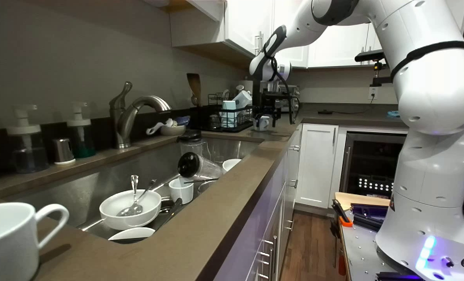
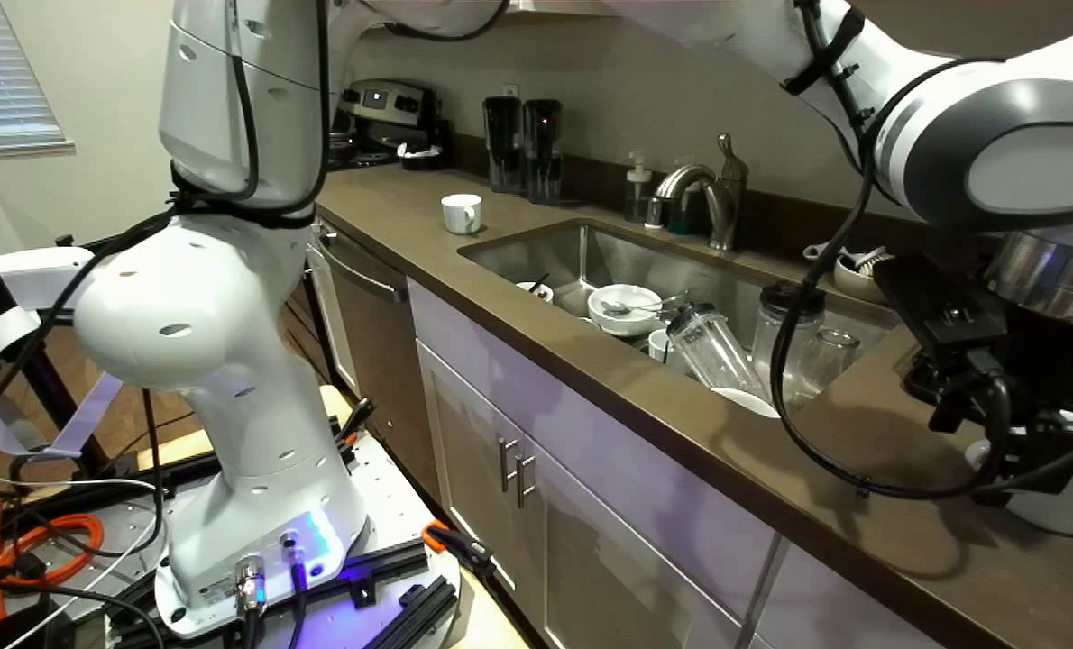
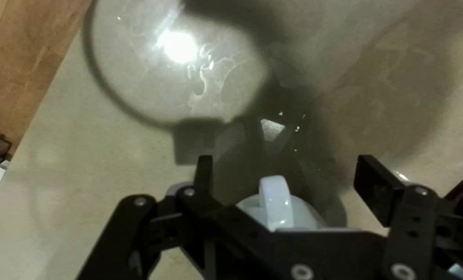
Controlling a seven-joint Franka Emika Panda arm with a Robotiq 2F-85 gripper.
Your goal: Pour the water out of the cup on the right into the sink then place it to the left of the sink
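White mug (image 2: 1070, 498) is at the lower right of the frame in an exterior view, looks to be standing on the brown tabletop (image 2: 392, 203), past the right end of the sink (image 2: 631, 261). Fingers (image 3: 376, 190) are spread wide in the wrist view, with the handle (image 3: 277, 202) showing between them at bottom centre and a gap either side, so nothing gripped yet imo.

Stuff that could go wrong: closing on just the handle would probably let the mug swing and tip, spilling before it's over the sink. Can't see inside, so no clue how full it is. That shiny patch (image 3: 206, 77) at top centre of the wrist view looks wet to me, so a one-sided bump might send the mug skating. Then there's the black cable (image 2: 864, 488) drooping in a loop near it, which could snag or sweep something on the way over. Sink's crowded too: clear jar (image 2: 717, 351) leaning up at a tilt could get clipped by a low pour, and the white bowl (image 2: 624, 309) might splash. Also a second mug (image 2: 462, 214) stands upper left, just beside the sink, pretty much where this one should land, so I'd expect a clink if the drop-off is sloppy.

Brands or writing: can't read any. There's a control panel (image 2: 374, 95) at upper left with a little screen, way too small to make out
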